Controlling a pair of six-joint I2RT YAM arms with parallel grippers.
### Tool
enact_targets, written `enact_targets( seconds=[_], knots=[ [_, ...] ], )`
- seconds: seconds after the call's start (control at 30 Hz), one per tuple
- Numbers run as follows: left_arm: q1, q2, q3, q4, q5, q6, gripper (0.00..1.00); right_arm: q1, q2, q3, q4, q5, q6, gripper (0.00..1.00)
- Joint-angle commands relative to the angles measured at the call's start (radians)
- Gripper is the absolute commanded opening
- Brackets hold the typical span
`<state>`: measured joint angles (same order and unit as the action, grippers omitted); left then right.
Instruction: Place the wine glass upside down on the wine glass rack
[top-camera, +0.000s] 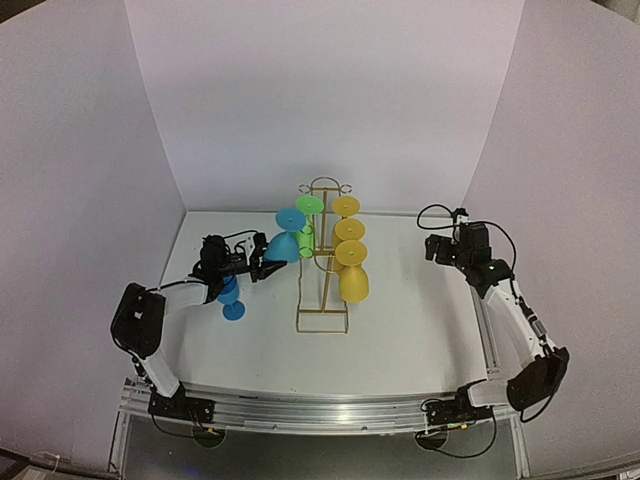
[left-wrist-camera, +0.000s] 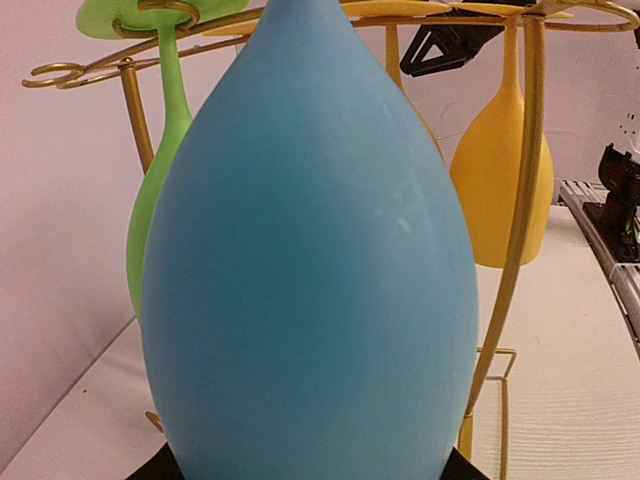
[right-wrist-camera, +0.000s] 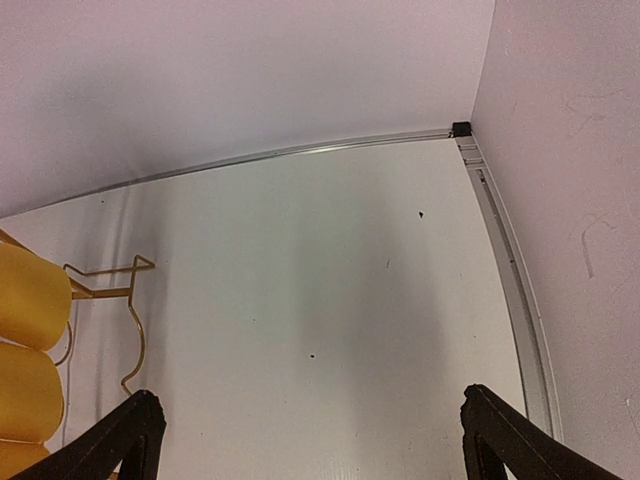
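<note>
Clamping wine glass (top-camera: 284, 247) in left gripper (top-camera: 262, 265), stem up, just left of wine glass rack (top-camera: 325, 270) at centre; leaving right gripper (top-camera: 437, 250) agape, far right.

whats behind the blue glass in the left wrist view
A green wine glass and a yellow wine glass hang upside down on the gold wine glass rack. The blue wine glass hides the rack's middle.

blue wine glass (left-wrist-camera: 310, 260) stem cropped, rim cut off
</note>
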<state>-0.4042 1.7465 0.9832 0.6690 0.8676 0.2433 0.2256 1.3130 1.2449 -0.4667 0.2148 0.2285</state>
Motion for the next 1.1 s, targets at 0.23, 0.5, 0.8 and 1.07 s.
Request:
enact_targets(
  seconds=[0.23,0.5,0.8,1.07],
  knots=[
    [0.002,0.050,0.097,0.056,0.100,0.045,0.22,0.003,-0.062,-0.042,0.021,-0.006,-0.023,0.98],
    [-0.011,0.072,0.142,0.002,0.062,0.100,0.22,0.002,-0.070,-0.044,0.028,-0.020,-0.024,0.98],
    [-0.032,0.093,0.170,-0.054,0.034,0.150,0.22,0.002,-0.106,-0.067,0.030,-0.009,-0.026,0.98],
    [-0.036,0.118,0.212,-0.071,0.039,0.129,0.22,0.002,-0.121,-0.077,0.032,-0.019,-0.034,0.98]
  ],
)
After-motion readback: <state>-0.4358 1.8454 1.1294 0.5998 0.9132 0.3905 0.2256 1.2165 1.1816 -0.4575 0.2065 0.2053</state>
